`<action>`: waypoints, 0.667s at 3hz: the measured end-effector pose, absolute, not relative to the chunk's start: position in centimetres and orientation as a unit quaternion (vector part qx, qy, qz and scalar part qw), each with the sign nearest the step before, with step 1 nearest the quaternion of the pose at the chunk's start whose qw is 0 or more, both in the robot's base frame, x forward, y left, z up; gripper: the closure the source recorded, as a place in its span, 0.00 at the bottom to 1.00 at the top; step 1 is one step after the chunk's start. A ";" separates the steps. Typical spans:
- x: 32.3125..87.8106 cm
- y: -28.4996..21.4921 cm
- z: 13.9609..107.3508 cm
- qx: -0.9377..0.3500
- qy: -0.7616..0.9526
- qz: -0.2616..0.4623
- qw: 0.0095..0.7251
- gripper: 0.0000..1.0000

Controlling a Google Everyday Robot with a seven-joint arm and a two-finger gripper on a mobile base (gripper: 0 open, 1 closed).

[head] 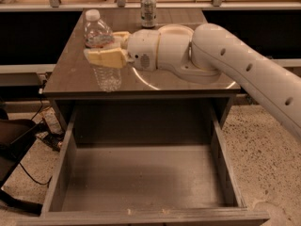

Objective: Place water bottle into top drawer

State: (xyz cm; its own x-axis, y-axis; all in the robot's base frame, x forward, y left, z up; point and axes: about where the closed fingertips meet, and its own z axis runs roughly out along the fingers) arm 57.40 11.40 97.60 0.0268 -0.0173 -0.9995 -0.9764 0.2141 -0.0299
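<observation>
Finding: the robot's white two-finger gripper (104,46) is over the near-left part of the grey desk surface (188,86), with the arm reaching in from the right. Its jaws are clenched on the small clear ribbed plastic water bottle with a white screw cap (107,74), one on the near side and one on the far side, near mid-body. The water bottle is close to upright and leans slightly. I cannot tell whether its base touches the surface or hangs just above it.

The wide grey top drawer (141,178) is pulled open below and nearer than the desk edge, and its bottom is bare. A short silver metal can (148,11) stands at the far edge of the surface, well apart from the gripper.

Handling assessment: judge the water bottle light, thin-walled and easily dented. Its fill level is not legible. The ribs offer grip. You hold it near mid-body, so expect the lower body to swing little as the arm moves; a hold higher up would be less steady. Use a moderate clamp, since too hard buckles the wall and too loose lets it slip. Clear the near desk edge before lowering, and release low, because a tall narrow bottle tips readily.
</observation>
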 end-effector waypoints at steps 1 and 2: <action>54.0 9.5 95.3 -0.452 0.555 0.432 0.549 1.00; 51.3 7.1 90.7 -0.439 0.574 0.416 0.551 1.00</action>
State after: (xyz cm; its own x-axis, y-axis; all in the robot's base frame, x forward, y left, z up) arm 51.28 7.07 90.66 -0.0059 -0.0459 -0.9989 -0.9634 0.2680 -0.0067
